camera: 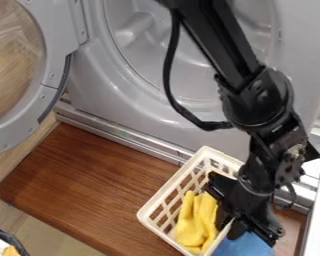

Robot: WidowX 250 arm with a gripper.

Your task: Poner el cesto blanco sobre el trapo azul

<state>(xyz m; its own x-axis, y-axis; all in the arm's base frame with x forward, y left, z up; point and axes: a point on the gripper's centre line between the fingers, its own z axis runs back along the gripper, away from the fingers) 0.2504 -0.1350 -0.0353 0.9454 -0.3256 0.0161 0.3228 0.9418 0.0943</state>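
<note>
White basket point(171, 182): keep level (yellow cloth point(197, 220) inside)
Blue cloth point(246, 246): lower centrally
End effector point(229, 226): mostly closed

A brown wooden board point(89, 185) is set before a grey laundry machine point(109, 90), its round door point(56, 60) opened, beside pale flooring point(52, 232).

Plastic meets wood, folks
Basket point(173, 181) looks smooth plastic, board point(89, 185) is kinda glossy wood, blue rag point(246, 246) matt cloth.

This is a laundry area, given the grey front-loading machine point(92, 75) with its round door point(52, 57) open.
</note>
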